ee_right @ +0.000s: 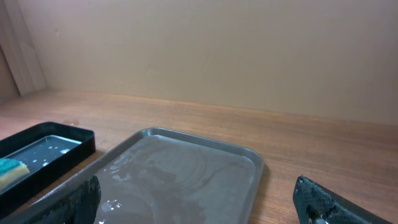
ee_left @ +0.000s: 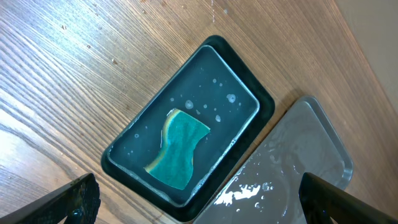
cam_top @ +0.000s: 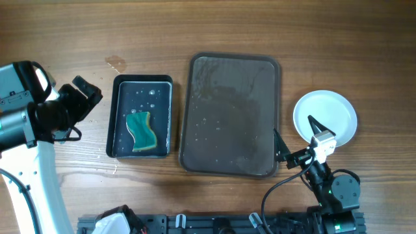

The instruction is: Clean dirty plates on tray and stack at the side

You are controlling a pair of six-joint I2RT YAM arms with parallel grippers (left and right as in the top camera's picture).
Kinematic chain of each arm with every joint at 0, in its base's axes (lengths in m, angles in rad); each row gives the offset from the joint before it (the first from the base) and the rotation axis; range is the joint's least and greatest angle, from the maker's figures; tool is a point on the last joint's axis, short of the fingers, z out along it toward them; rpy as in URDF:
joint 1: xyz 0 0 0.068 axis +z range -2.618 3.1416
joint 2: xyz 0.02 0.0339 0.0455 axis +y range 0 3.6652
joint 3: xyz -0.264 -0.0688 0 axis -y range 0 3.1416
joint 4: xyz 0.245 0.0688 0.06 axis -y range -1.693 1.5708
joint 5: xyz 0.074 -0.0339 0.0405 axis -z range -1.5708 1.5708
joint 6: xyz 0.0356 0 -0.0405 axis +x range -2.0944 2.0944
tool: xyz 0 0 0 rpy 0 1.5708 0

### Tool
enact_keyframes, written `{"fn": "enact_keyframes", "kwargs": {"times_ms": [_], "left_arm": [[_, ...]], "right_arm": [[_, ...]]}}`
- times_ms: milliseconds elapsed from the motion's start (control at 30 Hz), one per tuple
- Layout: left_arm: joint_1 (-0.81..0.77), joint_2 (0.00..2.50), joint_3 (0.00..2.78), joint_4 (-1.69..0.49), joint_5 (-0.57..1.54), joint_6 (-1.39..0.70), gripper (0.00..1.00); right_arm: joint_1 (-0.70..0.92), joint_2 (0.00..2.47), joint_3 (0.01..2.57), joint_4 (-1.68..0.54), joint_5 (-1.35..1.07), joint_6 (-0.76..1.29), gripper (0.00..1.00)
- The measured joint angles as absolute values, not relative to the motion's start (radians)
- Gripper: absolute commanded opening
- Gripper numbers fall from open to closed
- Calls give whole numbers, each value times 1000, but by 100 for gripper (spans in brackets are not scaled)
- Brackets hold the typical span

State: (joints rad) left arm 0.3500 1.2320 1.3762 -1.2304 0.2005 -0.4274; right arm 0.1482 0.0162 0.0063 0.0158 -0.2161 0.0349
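The brown tray (cam_top: 231,71) lies mid-table, bare and wet, with no plate on it. It also shows in the left wrist view (ee_left: 311,162) and the right wrist view (ee_right: 186,168). White plates (cam_top: 331,110) sit on the table right of the tray. From above they look like one clean round, so I cannot tell how many are stacked. My right gripper (cam_top: 290,125) is open and empty, between the tray's right edge and the plates. My left gripper (cam_top: 88,91) is open and empty, left of the black tray.
A small black tray (cam_top: 142,117) holding water and a teal sponge (cam_top: 141,130) stands just left of the brown tray. It also shows in the left wrist view (ee_left: 249,81), with the sponge (ee_left: 180,146). A beige wall (ee_right: 199,50) is behind the table.
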Motion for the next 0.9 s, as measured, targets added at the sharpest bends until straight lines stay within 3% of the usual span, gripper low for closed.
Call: {"fn": "enact_keyframes", "kwargs": {"times_ms": [633,900], "left_arm": [[323,1174,1372,-1199,173,-427,100],[54,831,950,-498,248,-332,100]], "right_arm": [[148,17,6,16,-216,35,100],[148,17,6,15,-216,35,100]]}}
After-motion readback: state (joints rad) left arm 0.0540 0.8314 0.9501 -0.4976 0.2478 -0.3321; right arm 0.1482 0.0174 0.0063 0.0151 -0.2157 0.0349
